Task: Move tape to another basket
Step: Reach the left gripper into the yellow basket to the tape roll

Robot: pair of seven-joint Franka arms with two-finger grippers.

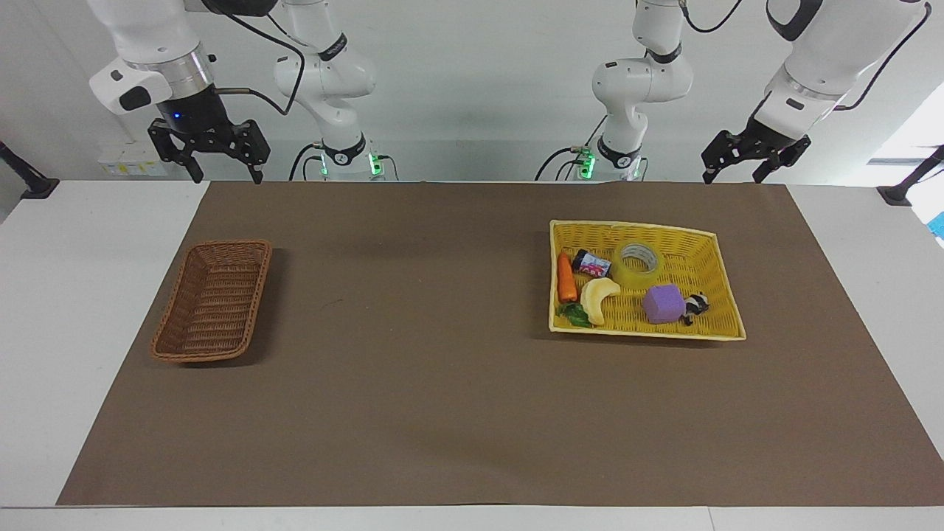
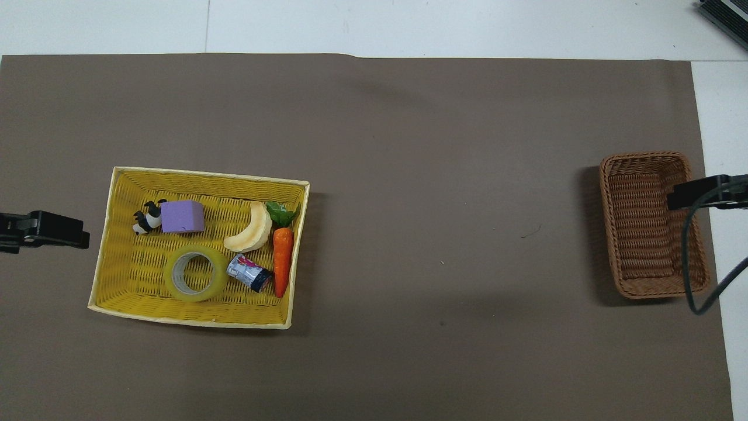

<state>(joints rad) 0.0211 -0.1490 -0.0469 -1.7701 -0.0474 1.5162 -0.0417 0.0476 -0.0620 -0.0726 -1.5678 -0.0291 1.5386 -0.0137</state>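
The tape (image 1: 636, 278), a yellow translucent roll, lies flat in the yellow basket (image 1: 693, 251) at the side nearer the robots; it also shows in the overhead view (image 2: 221, 280). The dark-brown wicker basket (image 1: 212, 302) stands empty toward the right arm's end of the table (image 2: 640, 234). My left gripper (image 1: 732, 175) is open and empty, up in the air over the mat's left end, apart from the yellow basket (image 2: 134, 263). In the overhead view the left gripper (image 2: 58, 231) shows beside that basket. My right gripper (image 1: 227, 177) is open and empty and waits, raised, above the brown basket's end (image 2: 695, 194).
The yellow basket also holds a carrot (image 1: 566, 279), a pale banana (image 1: 596, 299), a small can (image 1: 592, 263), a purple block (image 1: 662, 304) and a small black-and-white figure (image 1: 695, 305). A brown mat (image 1: 413, 369) covers the table.
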